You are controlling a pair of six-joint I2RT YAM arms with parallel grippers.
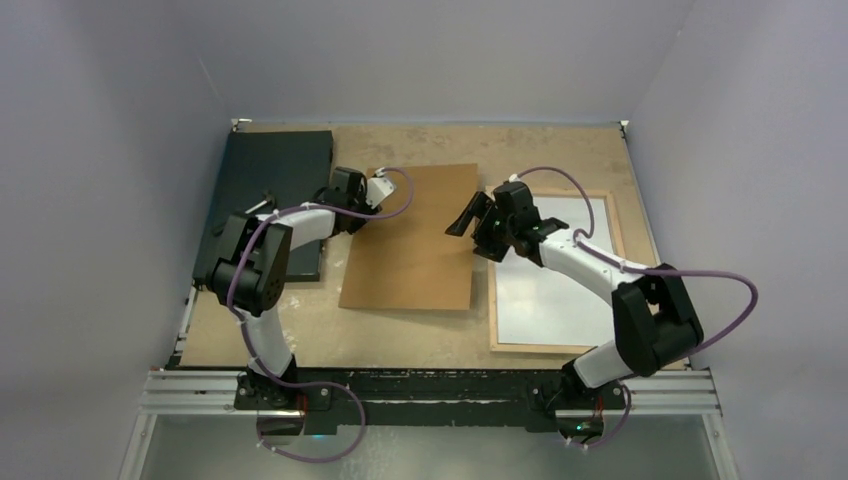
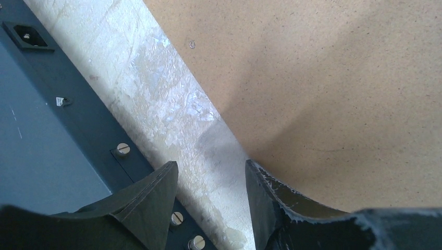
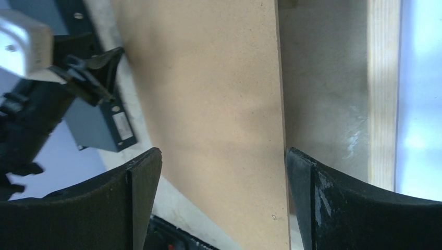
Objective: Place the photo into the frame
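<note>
Photo [image 1: 553,290] apparently seated white-side up in frame [image 1: 492,300] at right, panel [image 1: 410,240] not yet on; left jaws half open, right jaws wide, both empty.

The left arm [image 1: 262,340] at lower left and the right arm [image 1: 585,262] at lower right have white links and blocky black joints. A purple cable [image 1: 551,169] loops along each. The right gripper [image 3: 223,151] has black, wedge-shaped fingers [image 3: 135,208].
</note>
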